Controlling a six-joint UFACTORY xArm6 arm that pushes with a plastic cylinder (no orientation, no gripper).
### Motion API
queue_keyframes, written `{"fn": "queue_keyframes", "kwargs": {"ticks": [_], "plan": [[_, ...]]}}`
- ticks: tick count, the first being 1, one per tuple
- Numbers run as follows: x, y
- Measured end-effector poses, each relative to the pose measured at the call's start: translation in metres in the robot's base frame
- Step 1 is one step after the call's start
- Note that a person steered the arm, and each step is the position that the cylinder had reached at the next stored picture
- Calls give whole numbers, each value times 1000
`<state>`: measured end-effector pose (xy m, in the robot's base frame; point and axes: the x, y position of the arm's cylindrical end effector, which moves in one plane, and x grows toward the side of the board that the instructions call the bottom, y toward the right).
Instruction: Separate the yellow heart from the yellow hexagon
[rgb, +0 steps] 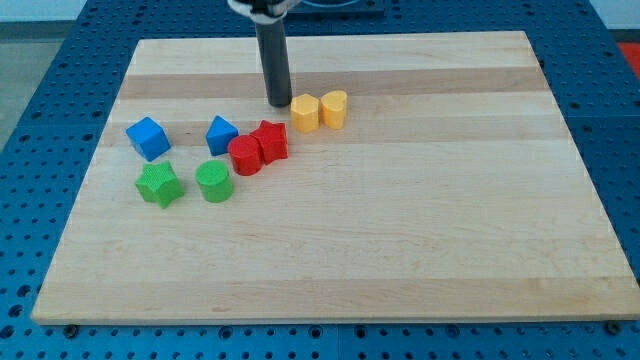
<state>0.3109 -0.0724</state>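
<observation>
No writing or brand marks could be read anywhere. My tip (279, 104) rested on the wooden board (400, 240), just beside the yellow hexagon (305, 113) at its nine o'clock, holding nothing, being a bare rod. The yellow heart (334, 108) sat touching the hexagon at its three o'clock, so the pair formed a short row running across the view; which way the heart's point faced could not be told. At seven o'clock from my tip lay a red block (271, 140) and a red cylinder (245, 155), touching. Farther toward eight o'clock were a blue cube, a blue triangular block, a green cylinder (214, 182) and a green star (159, 185).
</observation>
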Motion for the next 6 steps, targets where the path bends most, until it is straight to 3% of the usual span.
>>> {"fn": "queue_keyframes", "kwargs": {"ticks": [1,4,6], "plan": [[2,24],[70,82],[70,101]]}}
